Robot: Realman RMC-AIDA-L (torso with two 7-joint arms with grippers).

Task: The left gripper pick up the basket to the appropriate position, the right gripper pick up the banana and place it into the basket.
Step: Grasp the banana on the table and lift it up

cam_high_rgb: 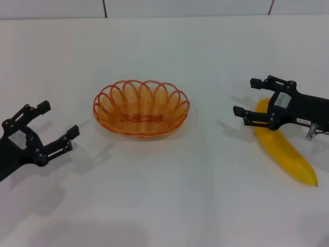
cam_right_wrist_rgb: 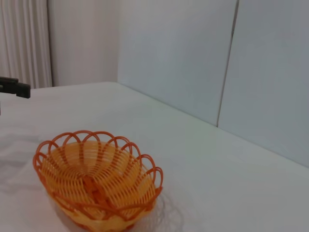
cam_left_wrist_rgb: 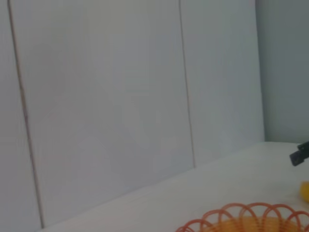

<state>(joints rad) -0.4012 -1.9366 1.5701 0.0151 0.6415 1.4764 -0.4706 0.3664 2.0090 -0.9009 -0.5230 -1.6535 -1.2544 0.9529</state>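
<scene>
From the head view, the orange basket (cam_high_rgb: 141,107) sits empty on the white surface (cam_high_rgb: 164,206), a little left of centre, its long axis running side to side. The left claw (cam_high_rgb: 49,128) hovers near the basket's left end with its jaws spread wide and aimed toward that rim, apart from it; this arm is plainly the nearer one for the basket. The banana (cam_high_rgb: 284,144) lies well to the right, its long axis slanting from the far end toward the near right edge. The right claw (cam_high_rgb: 245,98) hangs over the banana's far end, jaws spread, pointing toward the basket; whether it touches the fruit cannot be told. A small white label marks that claw's body, but its writing is too small to read. In the left wrist view, only the basket's looped rim (cam_left_wrist_rgb: 246,220) shows, with a sliver of yellow banana (cam_left_wrist_rgb: 305,191) and a black tip of the right claw (cam_left_wrist_rgb: 299,155) beyond it. In the right wrist view, the basket (cam_right_wrist_rgb: 96,186) lies ahead and empty, and a black tip of the left claw (cam_right_wrist_rgb: 14,87) shows past its far side.
</scene>
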